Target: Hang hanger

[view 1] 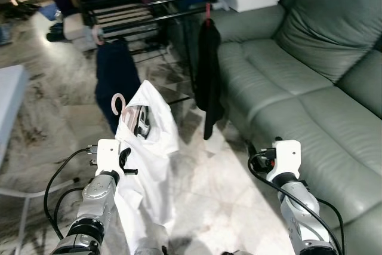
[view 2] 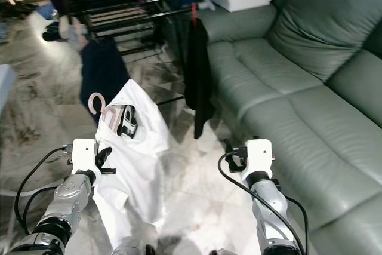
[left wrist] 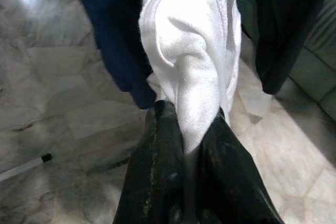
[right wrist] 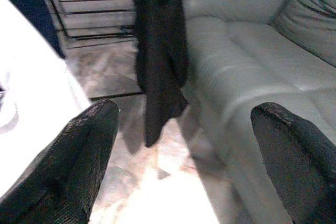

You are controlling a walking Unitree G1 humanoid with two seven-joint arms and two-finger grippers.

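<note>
While the left gripper (view 1: 124, 160) held it up, the white shirt (view 1: 146, 165) on its pink hanger (view 1: 118, 102) drooped soft and light; the stiff hook looked the better hold. Ahead stood the drying rack (view 1: 143, 4) with a black garment (view 1: 209, 76), a navy garment (view 1: 116, 76) and the sofa (view 1: 310, 88) crowding the approach. Left wrist: jaws pinched white cloth. Right wrist: right gripper (right wrist: 184, 145) spread, empty.

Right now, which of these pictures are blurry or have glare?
Left eye view: bright glare on the marble floor, otherwise sharp. Left wrist view: white shirt crisp, pinched in the left gripper. Right wrist view: soft throughout, the open right gripper with blurred fingertips, the shirt overexposed.
</note>
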